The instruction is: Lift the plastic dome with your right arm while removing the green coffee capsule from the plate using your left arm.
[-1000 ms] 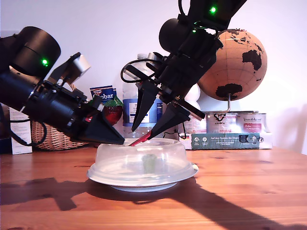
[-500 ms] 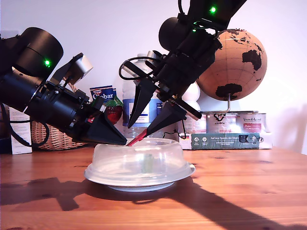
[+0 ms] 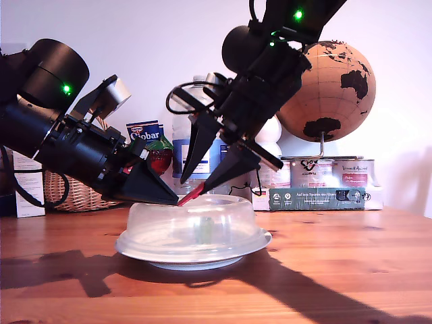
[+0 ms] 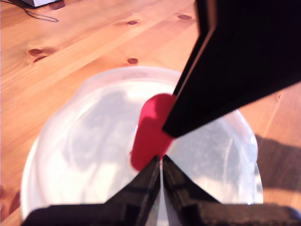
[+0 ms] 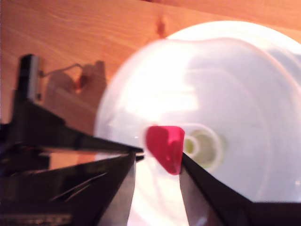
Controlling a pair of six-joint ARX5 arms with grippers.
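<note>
The plate [image 3: 196, 264] sits nearest on the wooden table [image 3: 351, 270], with the plastic dome [image 3: 223, 226] still down over it. The green coffee capsule [image 3: 202, 231] is a pale blur inside, seemingly upright.

On the dome's crown, my first gripper [image 3: 177, 200] has its jaws pressed together on nothing, and its tip crowds the red tab [image 3: 191, 195]. My second gripper [image 3: 196, 185] straddles that tab with its 2 fingers spread. 1 finger touches the tab, and nothing is clamped.

I see 3 risks:
- If the fingers close off-centre, they will shove the dome sideways rather than lift it.
- The 2 grippers could collide at the tab.
- A dragged rim could topple the capsule.

A globe [image 3: 329, 91] stands behind.
</note>
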